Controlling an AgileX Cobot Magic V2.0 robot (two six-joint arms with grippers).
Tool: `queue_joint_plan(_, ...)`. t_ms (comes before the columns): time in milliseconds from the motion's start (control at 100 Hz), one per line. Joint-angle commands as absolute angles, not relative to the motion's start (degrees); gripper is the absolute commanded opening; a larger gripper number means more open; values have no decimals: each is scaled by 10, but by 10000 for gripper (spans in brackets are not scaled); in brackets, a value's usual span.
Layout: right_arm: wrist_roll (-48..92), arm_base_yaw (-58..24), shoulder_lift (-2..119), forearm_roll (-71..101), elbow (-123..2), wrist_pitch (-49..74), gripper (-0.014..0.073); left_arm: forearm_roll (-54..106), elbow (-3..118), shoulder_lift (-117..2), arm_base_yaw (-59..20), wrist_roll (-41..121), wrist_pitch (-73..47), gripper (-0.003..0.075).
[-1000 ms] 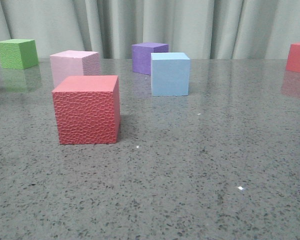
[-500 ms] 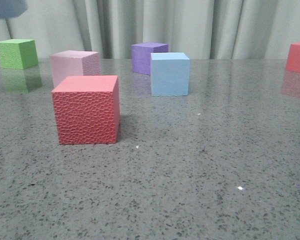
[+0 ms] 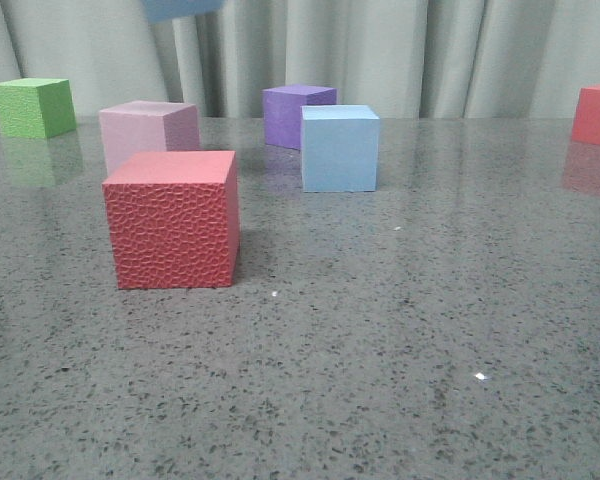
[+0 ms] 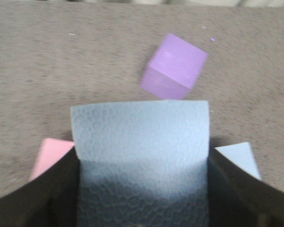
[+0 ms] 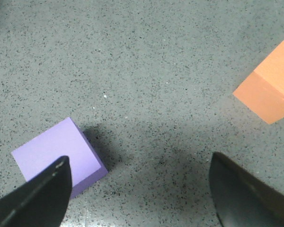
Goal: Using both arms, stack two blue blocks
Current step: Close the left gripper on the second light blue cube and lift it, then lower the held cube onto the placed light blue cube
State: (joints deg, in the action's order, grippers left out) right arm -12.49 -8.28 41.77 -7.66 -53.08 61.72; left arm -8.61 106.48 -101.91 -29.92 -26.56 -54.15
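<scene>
One pale blue block (image 3: 340,148) stands on the table in the middle distance, just in front of the purple cube (image 3: 298,115). The other blue block (image 4: 139,137), with a pebbled face, sits between the black fingers of my left gripper (image 4: 141,165), which is shut on it. In the front view only its lower edge (image 3: 180,8) shows, high in the air at the top. Below the held block, the left wrist view catches a corner of the standing blue block (image 4: 237,158). My right gripper (image 5: 139,189) hangs open over bare table.
A red pebbled cube (image 3: 172,220) stands front left, a pale pink cube (image 3: 148,130) behind it and a green cube (image 3: 35,107) far left. Another red cube (image 3: 597,115) is far right. Near my right gripper lie a purple cube (image 5: 57,156) and an orange cube (image 5: 267,90).
The blue block held in the air has travelled right along the top of the front view, from the top left corner toward the middle. The cubes on the table have not moved.
</scene>
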Motion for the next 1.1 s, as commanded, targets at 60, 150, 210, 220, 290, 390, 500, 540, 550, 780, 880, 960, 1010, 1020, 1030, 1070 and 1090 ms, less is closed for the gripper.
queue_joint_plan(60,-120,-79,416,-80,-542,590,592,-82,1138,-1040,-342,-267,-530,178)
queue_joint_plan(150,-120,-79,416,-80,-542,590,592,-82,1166,-1065,-359,-272,-533,178)
queue_joint_plan(210,-120,-79,416,-80,-542,591,592,-82,1184,-1080,-369,-283,-538,178)
queue_joint_plan(220,-120,-79,416,-80,-542,591,592,-83,1188,-1084,-370,-283,-538,178)
queue_joint_plan(290,-120,-79,416,-80,-542,592,592,-83,1202,-1097,-379,-290,-541,178)
queue_joint_plan(390,-120,-79,416,-80,-542,592,592,-85,1215,-1111,-389,-299,-551,178)
queue_joint_plan(500,-120,-79,416,-80,-542,592,592,-85,1226,-1124,-397,-308,-561,178)
queue_joint_plan(540,-120,-79,416,-79,-542,592,592,-88,1226,-1125,-401,-314,-563,178)
queue_joint_plan(550,-120,-79,416,-79,-542,592,592,-88,1226,-1126,-401,-314,-563,178)
queue_joint_plan(780,-120,-79,416,-78,-542,593,592,-121,1226,-1129,-419,-329,-571,178)
queue_joint_plan(880,-120,-79,416,-78,-542,594,592,-140,1226,-1130,-424,-335,-580,178)
queue_joint_plan(960,-120,-79,416,-78,-542,594,592,-148,1226,-1130,-424,-343,-584,178)
queue_joint_plan(1010,-120,-79,416,-77,-542,594,592,-148,1226,-1130,-424,-346,-584,178)
queue_joint_plan(1020,-120,-79,416,-77,-542,594,592,-148,1226,-1130,-424,-346,-584,178)
queue_joint_plan(1030,-120,-79,416,-77,-542,594,592,-148,1226,-1130,-424,-347,-584,178)
queue_joint_plan(1070,-120,-79,416,-77,-542,594,592,-148,1226,-1130,-424,-347,-584,178)
queue_joint_plan(1090,-120,-79,416,-77,-542,594,592,-148,1226,-1130,-424,-347,-584,178)
